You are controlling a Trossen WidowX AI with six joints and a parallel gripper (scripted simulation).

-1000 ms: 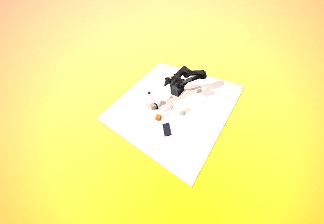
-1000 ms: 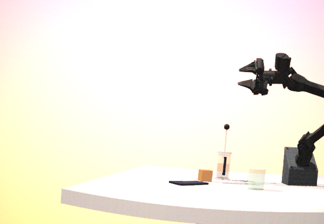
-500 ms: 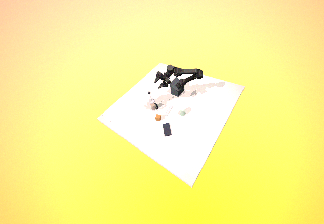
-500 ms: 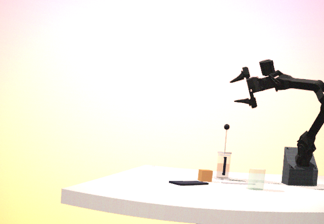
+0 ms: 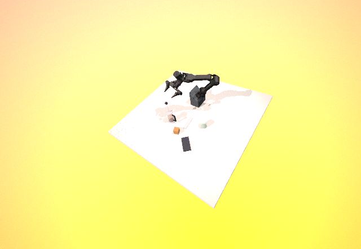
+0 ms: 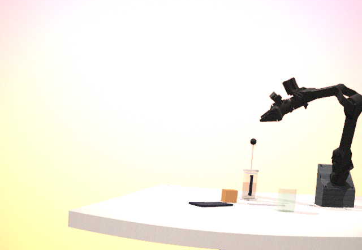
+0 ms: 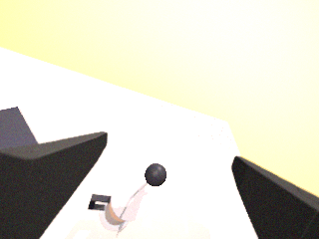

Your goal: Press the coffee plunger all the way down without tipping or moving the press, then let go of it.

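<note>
One coffee press (image 6: 250,184) stands upright on the white table (image 6: 163,215), a clear glass beaker with a pale brownish fill and a dark handle on its side. Its thin rod rises straight up to the plunger knob (image 6: 253,141), a small black ball that sits high above the beaker's rim, so the plunger is fully raised.

In the wrist view the knob (image 7: 156,174) shows in the open space between the two dark fingers, below them and touching neither. The gripper (image 6: 270,115) hangs in the air above the knob and to the side toward the arm's base, tilted downward, its fingers spread wide and holding nothing.

Just beside the press, on the side away from the base, sits an orange cube (image 6: 229,195), and next to that lies a flat dark slab (image 6: 210,203). A pale green translucent cup (image 6: 287,200) stands between the press and the arm's grey base block (image 6: 334,190). A thin white object, perhaps a strip or stick, lies on the table near the press (image 5: 186,123); it is too faint to name with confidence.
</note>
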